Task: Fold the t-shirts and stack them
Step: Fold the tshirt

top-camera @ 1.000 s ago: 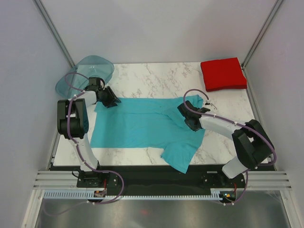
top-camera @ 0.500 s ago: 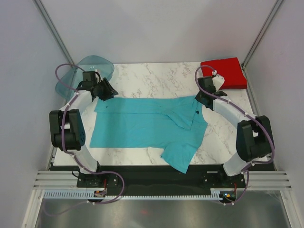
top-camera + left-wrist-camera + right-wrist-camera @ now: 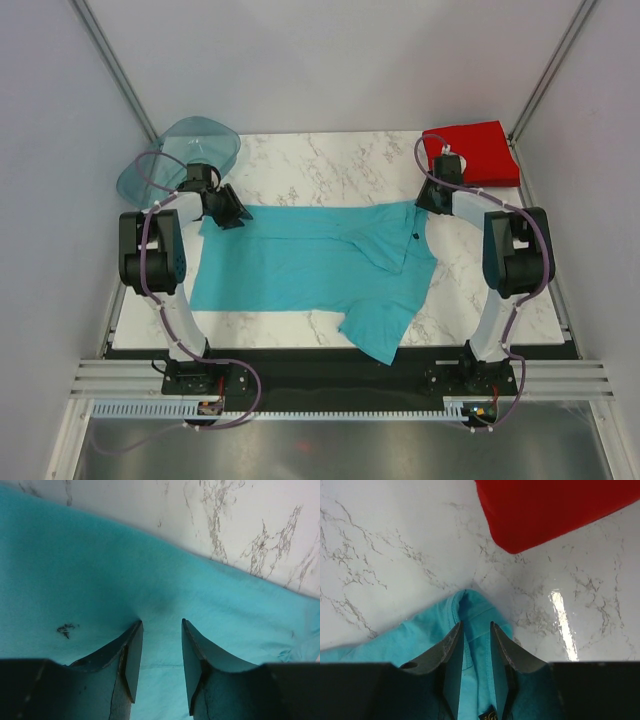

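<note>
The turquoise t-shirt lies spread on the marble table, its right part folded over and one sleeve hanging off the near edge. The red t-shirt sits as a folded square at the far right corner. My left gripper rests at the shirt's far left corner, open, with flat turquoise cloth in the gap. My right gripper stands at the shirt's far right corner, its jaws narrowly open astride a raised fold of the hem. The red t-shirt is just beyond it.
A translucent teal plastic tray leans at the far left corner, right behind my left arm. Grey walls and metal posts close in the table on three sides. The arm bases sit on a black strip at the near edge.
My right gripper has travelled from the folded middle right of the turquoise shirt out to its far right corner. The left arm swung outward and came back; its gripper stays at the far left corner.
</note>
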